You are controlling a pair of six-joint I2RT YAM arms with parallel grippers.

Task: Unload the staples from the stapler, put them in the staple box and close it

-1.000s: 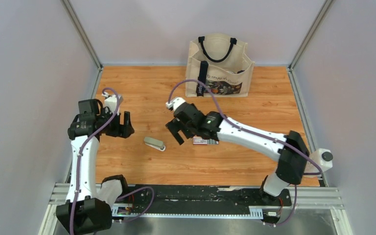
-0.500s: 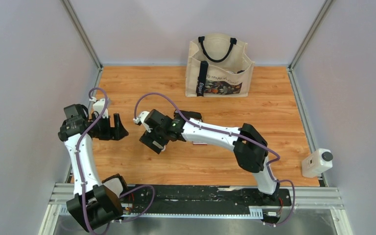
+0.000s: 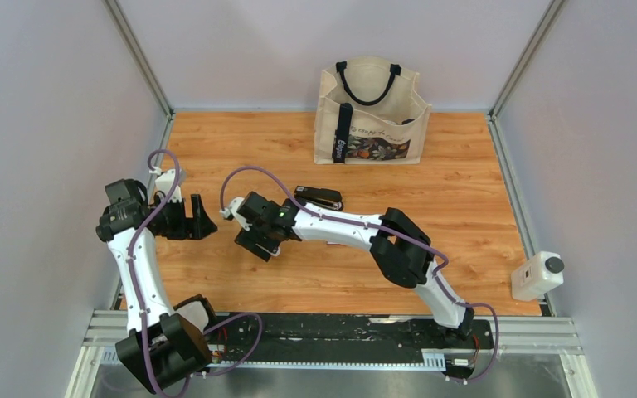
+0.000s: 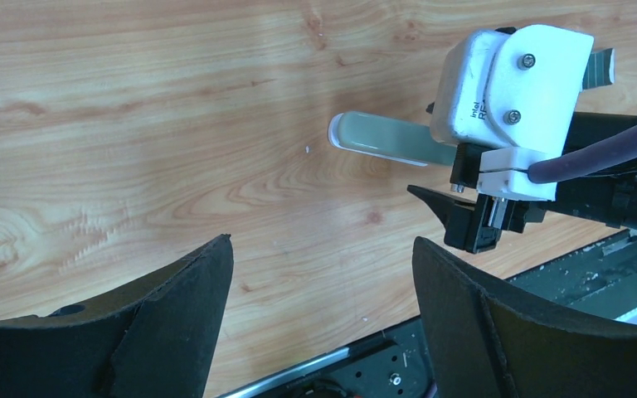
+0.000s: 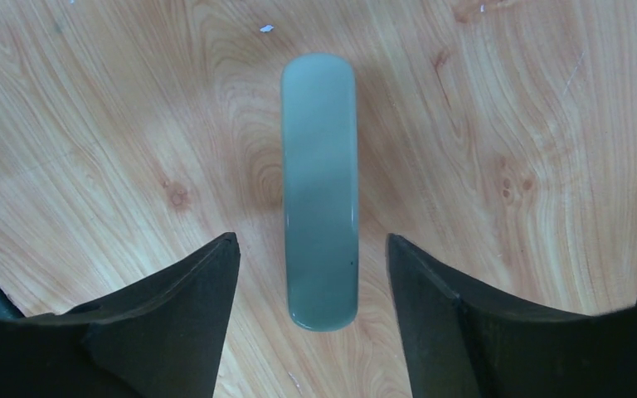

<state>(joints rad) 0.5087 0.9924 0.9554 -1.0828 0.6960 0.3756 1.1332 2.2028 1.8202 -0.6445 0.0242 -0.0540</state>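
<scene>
Task status: no unloading step is complete. The stapler (image 5: 319,191), a pale grey-green unit, lies flat and closed on the wooden table (image 3: 464,191), at about 8 o'clock from the table centre in the top view. The right gripper (image 5: 311,240) hovers directly above it with its fingers parted, one on each side of the body. A strip of bare wood shows between each finger and the stapler, so nothing is gripped. The left gripper (image 4: 322,242) stands at 9 o'clock from the stapler, apart from it, with its fingers spread wide and holding nothing. A strip of staples is partly visible on the table under the right arm in the top view. More may sit inside the closed magazine, although the pictures cannot confirm this. Remaining work, as judged from this layout:

- secure the stapler body
- open it
- draw out any staples
- set them on the table

A black object (image 3: 318,196) lies at 2 o'clock from the right gripper; whether it is a second stapler cannot be told. A bag (image 3: 371,104) stands at the 12 o'clock edge of the table.
</scene>
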